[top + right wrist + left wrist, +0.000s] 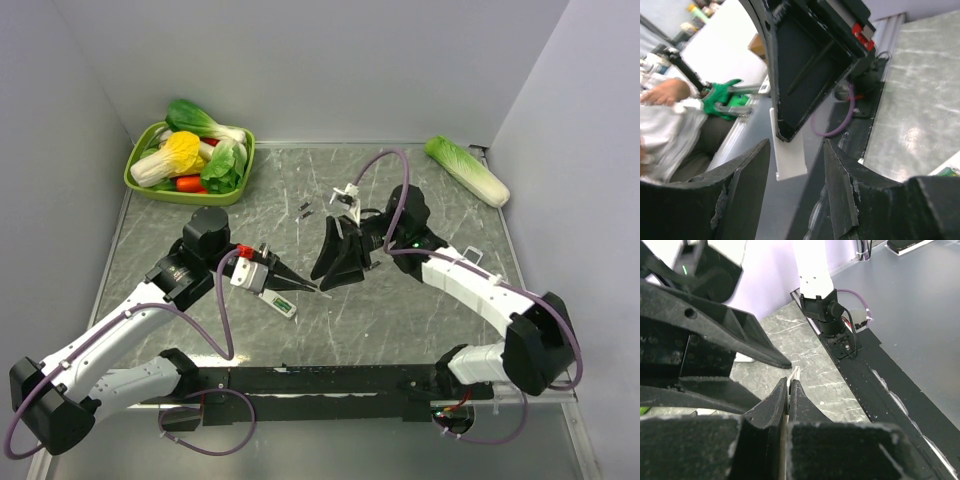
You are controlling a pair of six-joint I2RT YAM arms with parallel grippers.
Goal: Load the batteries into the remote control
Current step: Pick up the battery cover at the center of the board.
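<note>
- Left-side jaws first: my left gripper [791,382] is pinched tight on a thin white plate [790,160]. Much of the plate lies back between the fingers, so only a short part sticks out past the tips. I judge it to be the battery cover, though nothing marks it as such.
- My right gripper [797,146] has its jaws apart, one finger on each side of that plate. A gap shows on both sides, and it grasps nothing.
- The remote control [283,303] lies flat on the table [420,200] just below my left fingers, green-lined recess facing up. It is too small in view to tell whether any cell sits in it.
- The batteries I cannot pick out for sure. Two tiny dark slivers [306,209] lie on the tabletop beyond both grippers, too small to tell their colour.
- The step in hand looks like a pass of the plate from left to right. My right pads should meet its flat faces squarely, not its edges, and clamp fully before the left lets go.
- The plate looks like smooth, hard, thin plastic, so a skewed pinch could flip it out.
- My fingers are matte black wedges, faintly scuffed. The tabletop is glossy and marble-patterned, likely slippery for round cells.
</note>
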